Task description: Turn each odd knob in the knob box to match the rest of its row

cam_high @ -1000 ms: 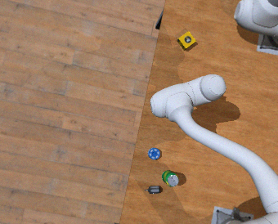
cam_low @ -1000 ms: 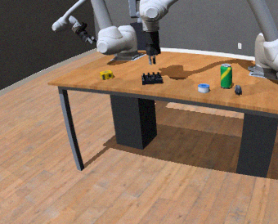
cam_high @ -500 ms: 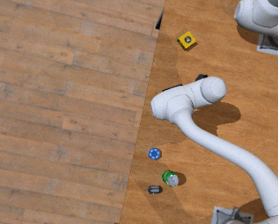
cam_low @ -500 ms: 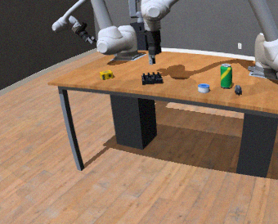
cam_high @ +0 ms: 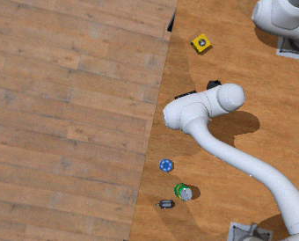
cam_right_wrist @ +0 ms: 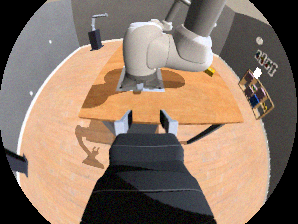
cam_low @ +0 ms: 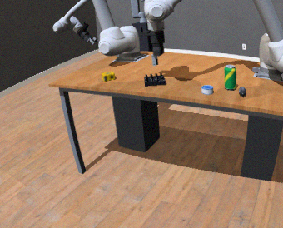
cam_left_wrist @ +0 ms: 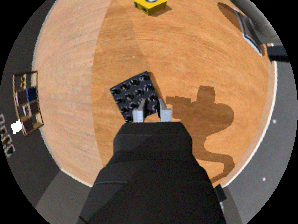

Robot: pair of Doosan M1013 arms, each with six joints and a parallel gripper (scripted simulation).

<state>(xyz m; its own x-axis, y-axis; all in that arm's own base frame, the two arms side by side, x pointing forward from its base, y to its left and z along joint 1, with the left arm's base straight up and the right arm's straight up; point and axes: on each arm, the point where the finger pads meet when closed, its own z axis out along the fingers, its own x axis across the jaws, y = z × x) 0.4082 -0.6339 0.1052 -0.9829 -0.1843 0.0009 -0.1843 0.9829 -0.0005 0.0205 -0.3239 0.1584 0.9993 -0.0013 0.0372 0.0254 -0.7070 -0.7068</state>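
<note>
The black knob box (cam_high: 185, 94) (cam_low: 155, 82) (cam_left_wrist: 134, 93) sits on the table, mostly hidden under the left arm in the top view. In the left wrist view it lies turned at an angle, with rows of black knobs; the knobs' marks and pointing directions are too small to read. My left gripper (cam_low: 155, 62) (cam_left_wrist: 152, 104) hangs above the box, pointing down. Its fingers are partly apart with nothing between them, and they hide the box's near corner in the left wrist view. My right gripper (cam_right_wrist: 146, 115) is wide open and empty, away from the box, beyond the table edge.
A yellow block (cam_high: 200, 43) (cam_low: 108, 76) (cam_left_wrist: 150, 5) lies to one side of the box. On the other side are a blue round tin (cam_high: 166, 165) (cam_low: 207, 90), a green can (cam_high: 183, 192) (cam_low: 230, 77) and a small dark object (cam_high: 166, 204) (cam_low: 242, 91).
</note>
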